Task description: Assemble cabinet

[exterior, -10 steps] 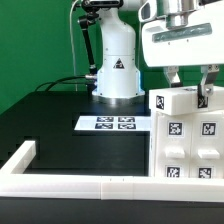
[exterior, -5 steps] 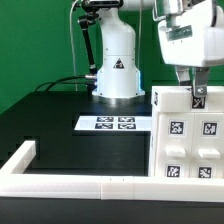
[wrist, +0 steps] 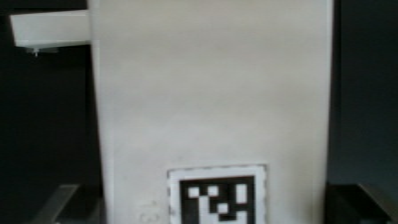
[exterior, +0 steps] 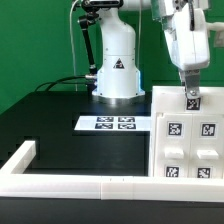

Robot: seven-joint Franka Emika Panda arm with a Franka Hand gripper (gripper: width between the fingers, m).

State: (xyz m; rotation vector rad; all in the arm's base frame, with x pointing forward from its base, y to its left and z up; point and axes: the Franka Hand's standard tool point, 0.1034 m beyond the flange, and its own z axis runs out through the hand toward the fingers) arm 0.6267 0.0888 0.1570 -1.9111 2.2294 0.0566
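Exterior view: cabinet point(exterior: 188, 135) standing upright at table point(exterior: 60, 145) corner nearest camera on exterior view's right, against border rail point(exterior: 70, 183). Pincer point(exterior: 191, 96) down at cabinet's top edge, partly covering small tag; clamped. Marker board point(exterior: 114, 123) mid-table.

Wrist view: cabinet point(wrist: 210, 100) fills middle of frame, tag point(wrist: 219, 197) close. Risk: off-centre contact tips or skews cabinet; weak hold slips.

The table point(exterior: 60, 140) has a black top. The marker board point(exterior: 113, 123) lies flat near the far edge, just in front of the robot base point(exterior: 117, 85). The cabinet point(exterior: 187, 140) stands at the exterior view's right edge. A white border rail point(exterior: 70, 183) runs along the near edge and turns up the exterior view's left side.
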